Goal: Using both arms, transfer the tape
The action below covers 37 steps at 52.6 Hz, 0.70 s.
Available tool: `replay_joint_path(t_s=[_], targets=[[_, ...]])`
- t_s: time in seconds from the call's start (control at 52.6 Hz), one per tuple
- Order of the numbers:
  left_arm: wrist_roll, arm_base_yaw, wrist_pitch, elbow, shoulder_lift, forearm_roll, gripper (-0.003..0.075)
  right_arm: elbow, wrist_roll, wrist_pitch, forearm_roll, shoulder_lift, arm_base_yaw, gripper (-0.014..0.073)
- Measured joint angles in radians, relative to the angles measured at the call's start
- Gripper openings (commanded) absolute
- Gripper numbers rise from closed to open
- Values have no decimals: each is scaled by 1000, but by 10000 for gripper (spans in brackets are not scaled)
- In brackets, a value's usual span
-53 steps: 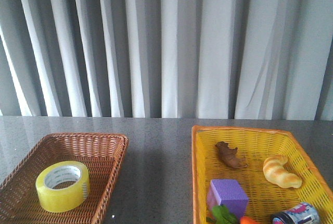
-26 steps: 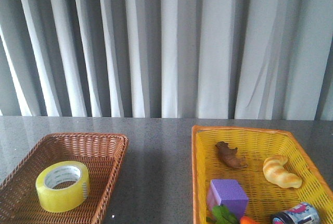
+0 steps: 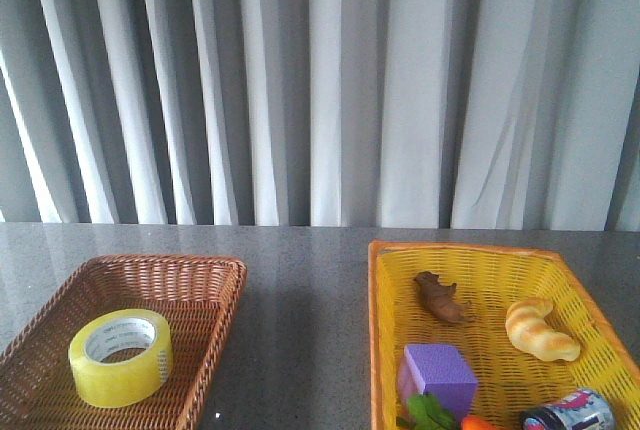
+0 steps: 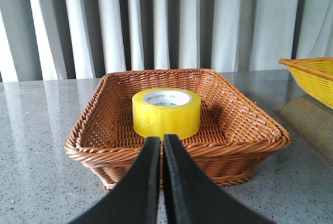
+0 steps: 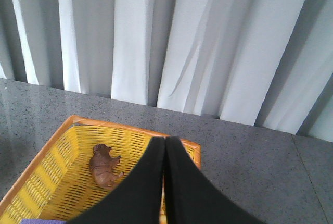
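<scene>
Since the tape (image 4: 166, 112) lies flat in the brown wicker basket (image 4: 104, 153), just ahead of my left gripper (image 4: 160, 141), whose fingers are pressed together, I judge I must spread them first, then come down over the roll's wall. My right gripper (image 5: 165, 143) is likewise closed, above the yellow basket (image 3: 385, 350). I count one tape, two baskets, one toy animal (image 3: 443, 299), one croissant (image 3: 540, 330), one purple cube (image 3: 437, 374).

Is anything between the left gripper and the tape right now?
Only the near wall of the brown wicker basket. The tape lies flat inside it, and the shut left gripper sits outside that rim, so it must come over the wall. Nothing else visible blocks it.
</scene>
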Motion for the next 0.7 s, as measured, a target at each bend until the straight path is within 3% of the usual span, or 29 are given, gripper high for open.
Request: replay_joint_path(t_s=[0.342, 0.418, 0.608, 0.704], targets=[[0, 0, 0, 0, 0, 0, -6, 60, 0, -65, 5, -15, 0, -8], [0, 0, 0, 0, 0, 0, -6, 194, 0, -149, 15, -59, 0, -8], [0, 0, 0, 0, 0, 0, -6, 684, 0, -540, 19, -255, 0, -8], [0, 0, 0, 0, 0, 0, -6, 869, 0, -622, 19, -386, 0, -8]])
